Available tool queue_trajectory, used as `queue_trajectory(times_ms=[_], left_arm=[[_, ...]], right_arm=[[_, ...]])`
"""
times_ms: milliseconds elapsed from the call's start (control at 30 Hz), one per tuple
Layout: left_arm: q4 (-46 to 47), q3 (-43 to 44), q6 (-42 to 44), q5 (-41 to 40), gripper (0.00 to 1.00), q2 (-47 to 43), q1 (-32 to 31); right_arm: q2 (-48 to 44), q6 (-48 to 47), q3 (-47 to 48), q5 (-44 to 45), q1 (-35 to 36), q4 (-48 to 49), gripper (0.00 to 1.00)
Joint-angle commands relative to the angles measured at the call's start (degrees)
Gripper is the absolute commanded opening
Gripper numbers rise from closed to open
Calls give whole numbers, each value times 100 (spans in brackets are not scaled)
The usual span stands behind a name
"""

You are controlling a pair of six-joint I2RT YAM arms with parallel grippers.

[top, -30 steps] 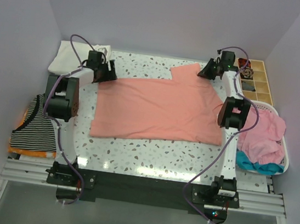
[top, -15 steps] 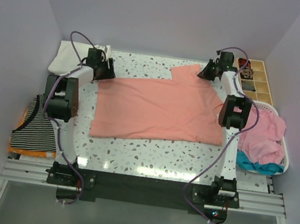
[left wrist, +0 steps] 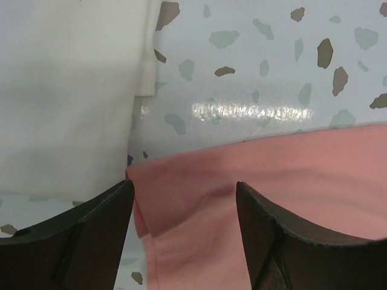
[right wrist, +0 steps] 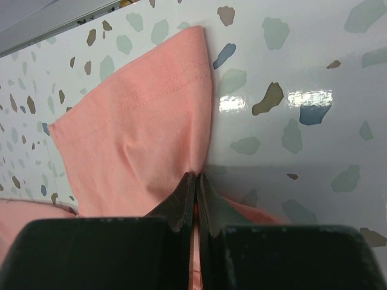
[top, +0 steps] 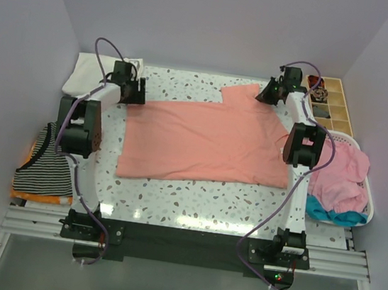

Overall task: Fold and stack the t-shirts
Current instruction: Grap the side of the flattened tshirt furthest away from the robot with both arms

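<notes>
A salmon-pink t-shirt (top: 205, 143) lies spread flat across the speckled table (top: 193, 202). My left gripper (top: 138, 93) is open over the shirt's far left corner; in the left wrist view (left wrist: 184, 199) that corner (left wrist: 181, 187) lies between the two fingers, untouched. My right gripper (top: 263, 95) is shut on the shirt's far right sleeve, and the right wrist view (right wrist: 196, 176) shows the closed fingertips pinching the sleeve's (right wrist: 145, 121) edge. A white folded shirt (top: 93, 71) lies at the far left, also seen in the left wrist view (left wrist: 66, 90).
A black-and-white striped shirt (top: 45, 165) sits on an orange one at the left edge. A white basket (top: 357, 209) at the right holds pink (top: 340, 175) and teal (top: 335, 215) shirts. A wooden compartment tray (top: 331, 106) stands at the far right.
My left gripper has barely moved and is still over the shirt's far left corner. The right gripper and the shirt have stayed put.
</notes>
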Motion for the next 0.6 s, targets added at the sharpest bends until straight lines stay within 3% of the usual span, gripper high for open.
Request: queue_trajectory(times_ms=[0,133,200,567], left_arm=[[-33,514,226,39,72,312,35],[-200,813,209,162,55,585,27],[-376,936,261,188,52,690,18],[-1026,1190,902,706,71,655,18]], right_arm=[[-414,-50,-154,122,-12,-290,0],[-519,-68,-338,140,-21,-254,0],[-537,-85,-356,114,-30,-281,0],[-546,-112,-418,26,-74,-351,0]])
